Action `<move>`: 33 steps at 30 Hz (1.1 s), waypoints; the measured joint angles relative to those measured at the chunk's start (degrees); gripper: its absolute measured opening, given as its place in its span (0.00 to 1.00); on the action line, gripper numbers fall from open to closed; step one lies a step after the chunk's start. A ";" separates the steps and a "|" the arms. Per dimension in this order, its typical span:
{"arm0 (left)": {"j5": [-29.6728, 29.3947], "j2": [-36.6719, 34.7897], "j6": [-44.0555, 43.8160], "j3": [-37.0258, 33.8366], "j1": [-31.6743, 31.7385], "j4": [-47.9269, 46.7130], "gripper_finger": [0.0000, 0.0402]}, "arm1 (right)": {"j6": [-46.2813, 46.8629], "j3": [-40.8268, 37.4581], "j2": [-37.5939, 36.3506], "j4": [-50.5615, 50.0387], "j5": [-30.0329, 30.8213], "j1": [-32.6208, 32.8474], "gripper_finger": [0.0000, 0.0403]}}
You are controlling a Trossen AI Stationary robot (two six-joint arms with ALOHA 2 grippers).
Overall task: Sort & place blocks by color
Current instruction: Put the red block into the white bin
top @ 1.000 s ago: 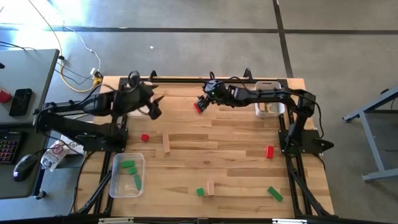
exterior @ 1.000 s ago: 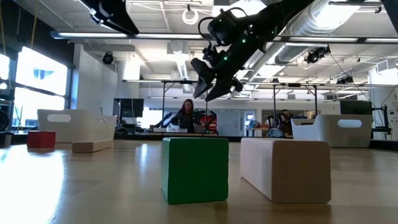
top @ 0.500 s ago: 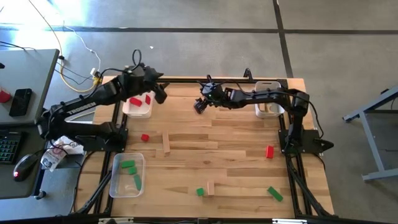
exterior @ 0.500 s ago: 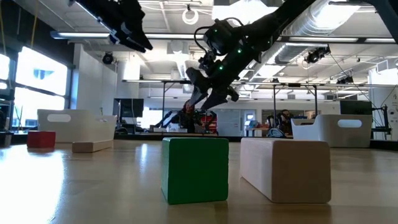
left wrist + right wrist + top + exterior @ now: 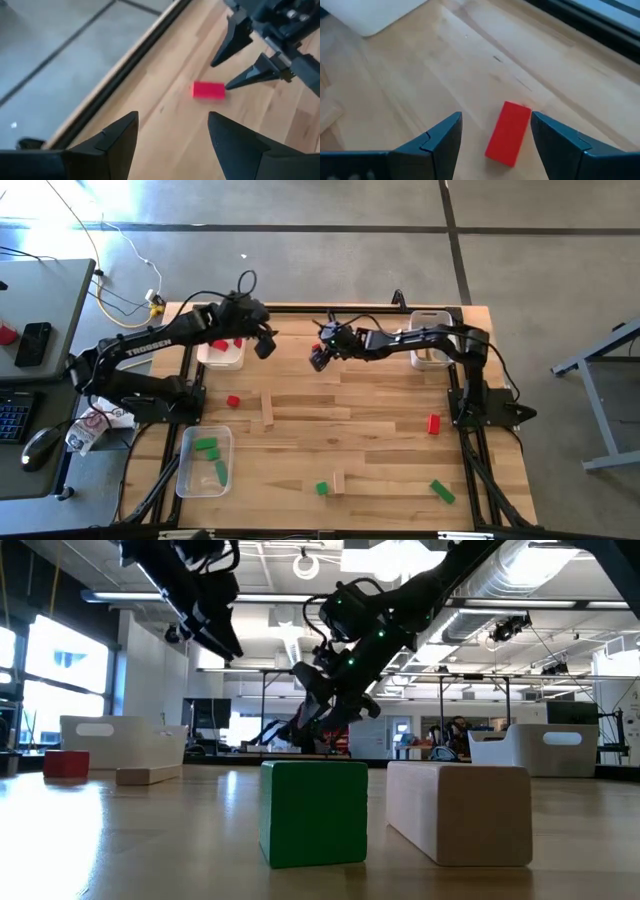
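A red block [image 5: 509,132] lies flat on the wood table near its far edge. My right gripper [image 5: 320,358] hangs open just above it, slanting down, with one finger on either side of the block and gaps showing in the right wrist view. My left gripper [image 5: 266,346] is open and holds nothing. It hovers beside the white tray [image 5: 222,361] that holds red blocks, and it faces the red block [image 5: 208,90] and my right gripper [image 5: 250,55]. Other red, green and plain wood blocks lie scattered on the table.
A clear tray [image 5: 190,478] with green blocks sits near left, and a white tray [image 5: 432,350] sits far right. Loose blocks: red [image 5: 233,401], wood [image 5: 268,410], red [image 5: 433,423], green [image 5: 322,488], wood [image 5: 339,480], green [image 5: 442,492]. The black frame rail [image 5: 300,308] runs along the far edge.
My left arm has swung toward the far edge, uncovering the white tray. Its gripper has gone right and down and has turned toward the red block. My right gripper has sunk toward the red block. Both grippers have stayed open.
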 joint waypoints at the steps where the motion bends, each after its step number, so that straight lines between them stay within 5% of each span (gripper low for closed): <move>1: 0.01 0.20 -0.49 0.00 -0.04 -0.81 0.56 | 0.00 -0.02 0.25 -0.08 0.02 0.04 0.56; 25: -0.02 0.98 -3.03 0.00 -4.21 0.34 0.56 | -1.47 0.16 3.53 -1.02 0.00 0.35 0.56; 33: -0.02 0.96 -1.24 0.00 -4.19 3.07 0.56 | -1.55 8.60 3.53 -14.72 0.02 0.25 0.56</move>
